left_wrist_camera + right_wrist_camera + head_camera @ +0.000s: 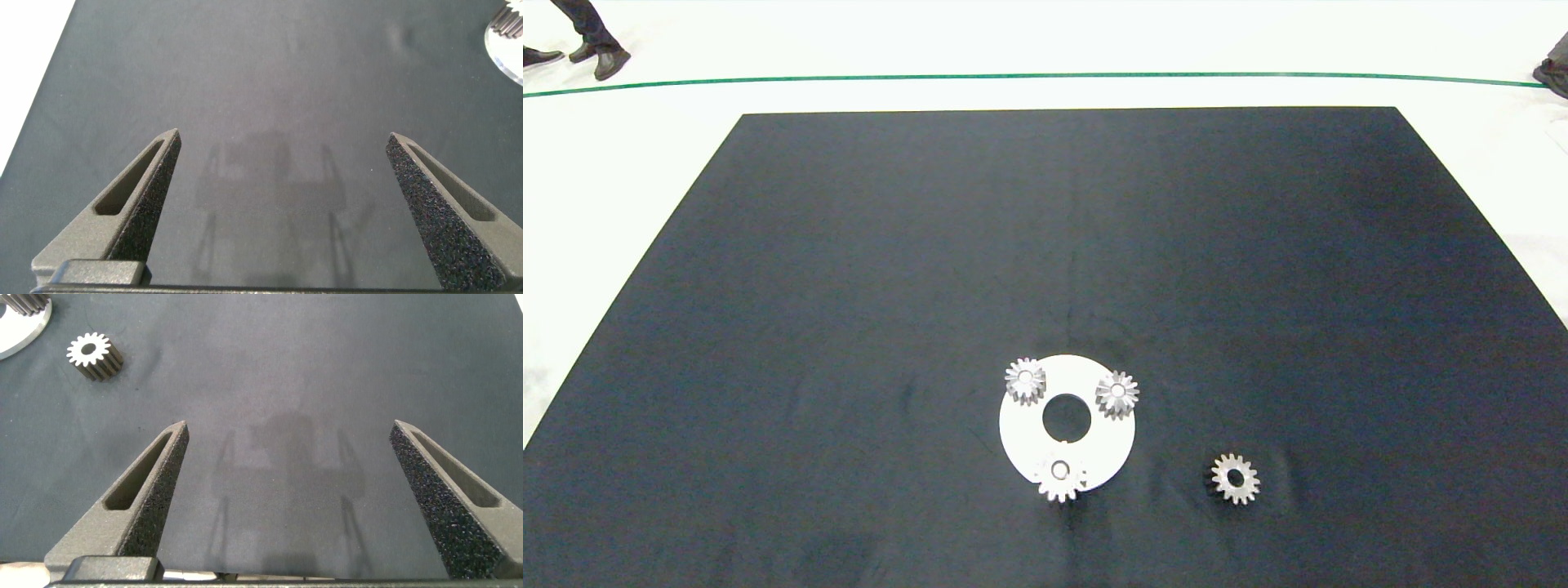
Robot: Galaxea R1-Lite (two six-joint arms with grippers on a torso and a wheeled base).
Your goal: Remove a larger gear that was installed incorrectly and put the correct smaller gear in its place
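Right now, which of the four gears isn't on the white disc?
The dull grey smaller gear, lying alone on the black mat to the right of the white disc. The other three sit on the disc's rim.

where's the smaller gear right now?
In the head view the smaller gear lies flat on the black mat, alone, right of the white disc and nearest the larger gear mounted at the disc's right edge.

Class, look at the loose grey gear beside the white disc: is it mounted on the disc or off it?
Off. The smaller gear lies flat on the black mat, apart from the white disc.
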